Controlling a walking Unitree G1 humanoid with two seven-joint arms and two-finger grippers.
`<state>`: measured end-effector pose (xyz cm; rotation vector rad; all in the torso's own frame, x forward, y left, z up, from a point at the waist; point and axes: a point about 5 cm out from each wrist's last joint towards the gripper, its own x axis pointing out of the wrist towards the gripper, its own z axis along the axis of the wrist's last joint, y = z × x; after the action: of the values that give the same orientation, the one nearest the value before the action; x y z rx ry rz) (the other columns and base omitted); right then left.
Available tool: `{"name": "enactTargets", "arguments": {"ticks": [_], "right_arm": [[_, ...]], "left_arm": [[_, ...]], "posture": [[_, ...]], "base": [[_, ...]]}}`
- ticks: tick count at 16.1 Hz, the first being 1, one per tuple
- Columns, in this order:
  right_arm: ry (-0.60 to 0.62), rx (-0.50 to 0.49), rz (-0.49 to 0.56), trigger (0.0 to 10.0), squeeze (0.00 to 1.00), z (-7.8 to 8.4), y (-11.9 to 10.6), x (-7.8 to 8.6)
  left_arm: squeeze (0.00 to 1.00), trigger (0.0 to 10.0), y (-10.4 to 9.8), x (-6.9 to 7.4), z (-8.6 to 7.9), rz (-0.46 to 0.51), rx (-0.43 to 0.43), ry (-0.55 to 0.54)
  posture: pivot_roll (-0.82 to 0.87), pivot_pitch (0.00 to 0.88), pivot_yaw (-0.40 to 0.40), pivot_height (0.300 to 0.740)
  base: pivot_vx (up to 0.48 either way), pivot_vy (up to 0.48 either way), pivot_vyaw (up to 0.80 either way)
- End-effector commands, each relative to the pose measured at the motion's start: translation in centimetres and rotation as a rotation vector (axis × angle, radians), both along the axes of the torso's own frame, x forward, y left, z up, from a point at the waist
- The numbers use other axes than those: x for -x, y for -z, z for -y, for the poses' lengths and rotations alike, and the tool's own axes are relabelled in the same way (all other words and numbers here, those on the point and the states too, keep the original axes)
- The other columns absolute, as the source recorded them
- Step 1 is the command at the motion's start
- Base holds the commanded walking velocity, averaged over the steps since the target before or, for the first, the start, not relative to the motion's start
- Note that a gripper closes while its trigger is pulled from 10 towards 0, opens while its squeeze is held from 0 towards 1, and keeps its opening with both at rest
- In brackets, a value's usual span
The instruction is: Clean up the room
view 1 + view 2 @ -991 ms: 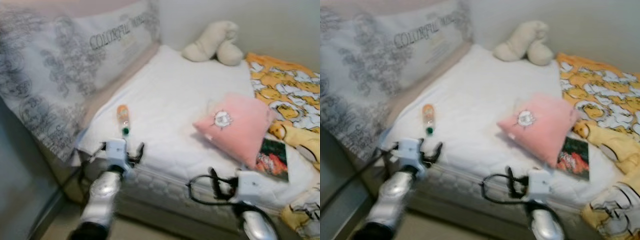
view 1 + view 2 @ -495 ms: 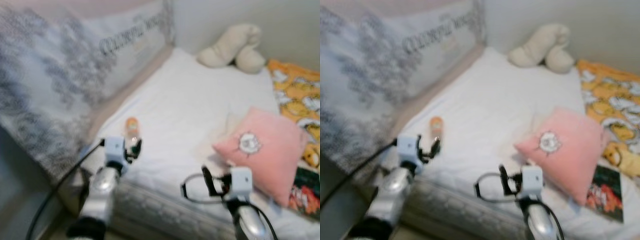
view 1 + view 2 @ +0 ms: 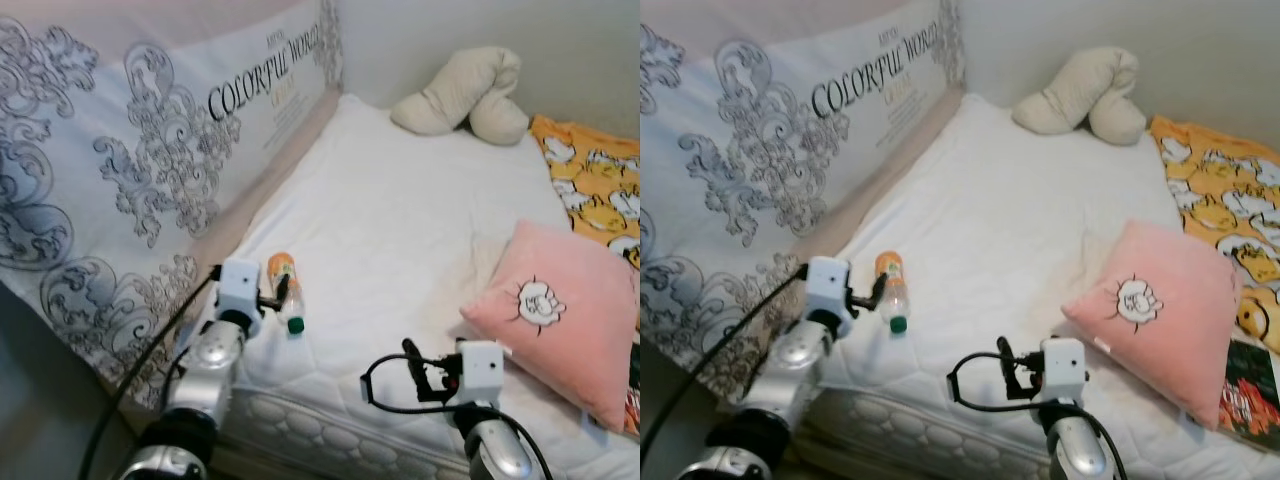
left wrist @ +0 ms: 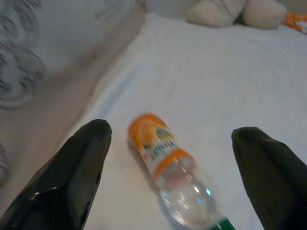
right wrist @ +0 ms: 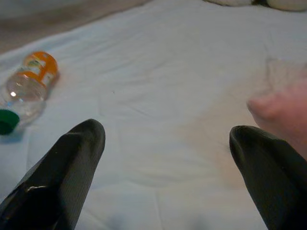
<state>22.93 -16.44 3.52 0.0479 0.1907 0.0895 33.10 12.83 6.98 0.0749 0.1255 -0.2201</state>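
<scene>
A clear plastic bottle with an orange label and a green cap (image 3: 283, 291) lies on its side on the white quilted mattress of the bed (image 3: 400, 230), near the bed's front left corner, its green cap pointing toward the mattress edge. The left gripper (image 4: 172, 158) hovers just at the bottle with its two black fingers (image 4: 72, 167) spread wide, one on each side of the bottle and neither touching it; in the left wrist view the bottle lies between them, orange end away from the camera. The right gripper (image 5: 168, 158) hangs over the front edge of the mattress, well apart from the bottle, its fingers also spread wide with nothing between them but bare sheet. A pink square cushion with a small white cartoon figure (image 3: 555, 310) lies tilted on the right side of the bed, near the right gripper. A cream plush toy (image 3: 465, 95) rests at the far end of the mattress against the wall. An orange-and-yellow blanket printed with white cartoon shapes (image 3: 595, 175) covers the far right of the bed. Along the bed's left side stands a white fabric panel with grey scrollwork and the words "COLORFUL WORLD" (image 3: 150, 150).
</scene>
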Motion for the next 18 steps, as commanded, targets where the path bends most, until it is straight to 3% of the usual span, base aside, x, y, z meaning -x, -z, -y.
{"name": "enactTargets", "arguments": {"ticks": [1,8,10,11,13,15,16,17,18], "right_arm": [[0.027,0.008,0.014,10.0,0.0,0.7,-0.3,0.2],[0.03,0.021,0.009,10.0,0.0,0.9,-0.3,1.5],[0.003,0.041,-0.01,10.0,0.0,0.7,-0.3,2.9],[-0.012,0.051,-0.018,10.0,0.0,0.7,-0.4,3.6],[-0.12,0.018,-0.011,10.0,0.0,0.0,-1.5,6.7],[-0.196,0.018,0.002,10.0,0.0,-0.6,-2.2,7.8],[-0.231,0.036,0.003,10.0,0.0,-0.9,-2.7,9.1],[-0.206,0.036,-0.04,10.0,0.0,-0.3,-2.7,10.2],[-0.206,0.036,-0.04,10.0,0.0,-0.3,-2.7,10.2]], "left_arm": [[1.0,10.0,-0.1,0.0,1.0,0.01,-0.012,0.028],[1.0,10.0,0.3,-0.2,1.3,-0.03,-0.028,0.043],[1.0,10.0,0.4,-1.2,1.5,-0.085,-0.059,0.026],[0.0,10.0,0.1,-1.7,1.6,-0.087,-0.067,0.013],[0.0,10.0,-1.5,-3.4,1.1,-0.121,-0.042,-0.081],[0.0,10.0,-1.9,-3.8,1.0,-0.127,-0.032,-0.103],[0.0,10.0,-2.3,-4.1,0.9,-0.125,-0.021,-0.125],[0.0,10.0,-3.0,-4.7,0.7,-0.138,-0.039,-0.148],[0.0,10.0,-3.0,-4.7,0.7,-0.138,-0.039,-0.148]], "posture": [[0.04,0.0,-0.038,0.74],[0.03,0.0,-0.05,0.74],[0.0,0.0,-0.076,0.74],[-0.02,0.011,-0.087,0.74],[-0.11,0.071,-0.11,0.74],[-0.13,0.087,-0.113,0.74],[-0.16,0.11,-0.117,0.74],[-0.2,0.163,-0.118,0.74],[-0.2,0.163,-0.118,0.74]], "base": [[0.0,0.0,0.0],[0.0,0.0,0.0],[0.0,0.0,0.0],[0.0,0.0,0.0],[0.0,0.0,0.0],[0.0,0.0,0.0],[0.0,0.0,0.0],[0.0,0.0,0.0],[0.0,0.0,0.0]]}}
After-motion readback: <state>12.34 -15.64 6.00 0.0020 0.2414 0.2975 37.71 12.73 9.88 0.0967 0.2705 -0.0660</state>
